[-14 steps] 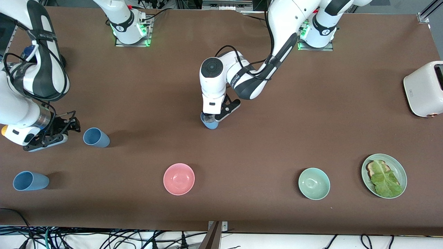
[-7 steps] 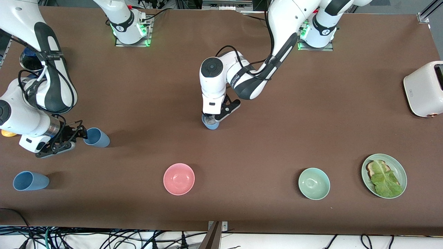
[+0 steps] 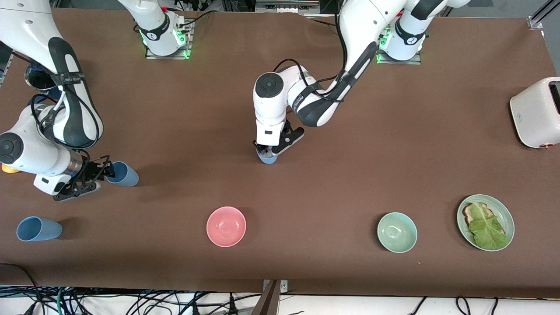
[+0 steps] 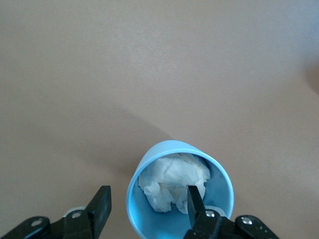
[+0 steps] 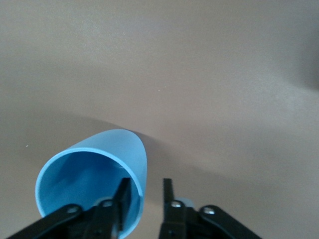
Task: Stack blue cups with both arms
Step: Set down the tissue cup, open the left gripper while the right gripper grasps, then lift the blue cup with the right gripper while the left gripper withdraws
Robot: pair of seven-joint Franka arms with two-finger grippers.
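Three blue cups stand on the brown table. One blue cup [image 3: 267, 159] at the table's middle holds crumpled white paper [image 4: 172, 181]. My left gripper [image 3: 267, 153] is open over it, one finger inside the cup [image 4: 179, 196] and one outside its wall; its own point in the left wrist view is [image 4: 148, 201]. A second blue cup [image 3: 124, 174] stands toward the right arm's end. My right gripper [image 3: 106, 172] is open at its rim, one finger inside the cup [image 5: 89, 179] and one outside, a small gap left [image 5: 146, 191]. A third blue cup [image 3: 38, 229] stands nearer the front camera.
A pink bowl [image 3: 226, 226], a mint-green bowl [image 3: 397, 232] and a plate [image 3: 503, 210] of toast and lettuce stand along the table's near side. A white toaster [image 3: 536, 112] stands at the left arm's end. A small yellow thing [image 3: 8, 168] lies by the right arm.
My right gripper has come down to the second cup and now straddles its rim. My left gripper has stayed over the middle cup.
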